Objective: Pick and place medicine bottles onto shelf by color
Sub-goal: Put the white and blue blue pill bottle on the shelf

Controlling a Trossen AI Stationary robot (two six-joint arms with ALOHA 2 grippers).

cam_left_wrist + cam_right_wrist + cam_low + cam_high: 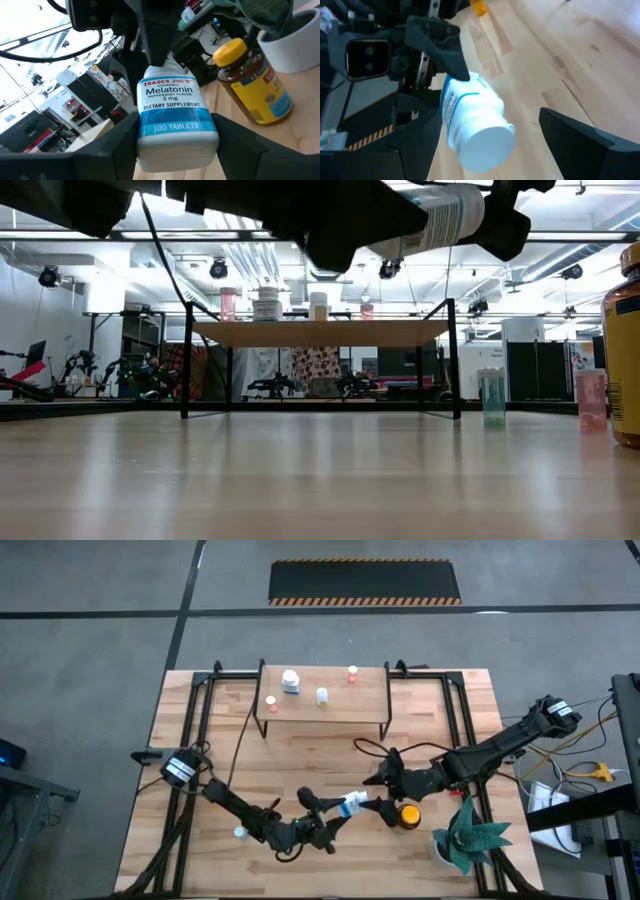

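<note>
Your left gripper (338, 812) pinches the white melatonin bottle (176, 120) between its jaws above the surface, while your right gripper (375, 792) has its jaws spread around the bottle's cap end.

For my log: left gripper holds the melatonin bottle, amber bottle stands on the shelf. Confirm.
Wrong place: the high view shows the amber bottle on the table by the plant pot, not the shelf. The left gripper does hold the melatonin bottle.
</note>
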